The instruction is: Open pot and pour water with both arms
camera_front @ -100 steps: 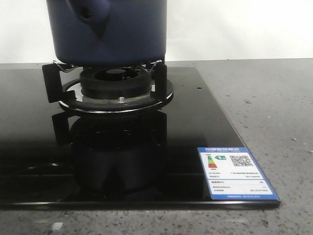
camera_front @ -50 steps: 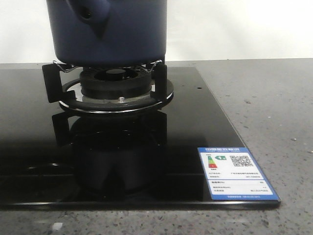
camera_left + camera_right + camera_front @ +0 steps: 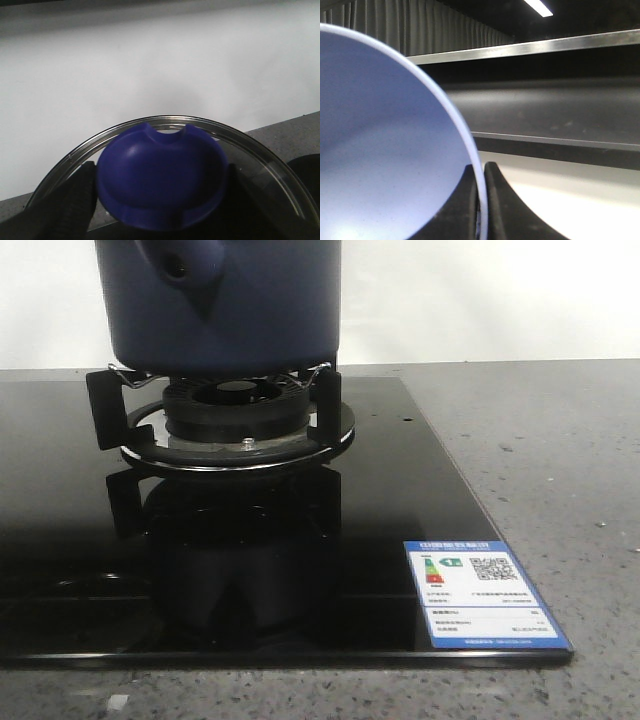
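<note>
The dark navy-blue pot stands on the burner of the black glass stove, its stubby side handle with a round hole facing the camera; its top is cut off by the frame. Neither gripper shows in the front view. In the left wrist view my left gripper is shut on the blue knob of a glass lid, held up in front of a white wall. In the right wrist view my right gripper is shut on the rim of a light periwinkle-blue bowl.
The black stove top lies on a grey speckled counter. A blue and white energy label sticks to the stove's front right corner. A white wall stands behind the pot.
</note>
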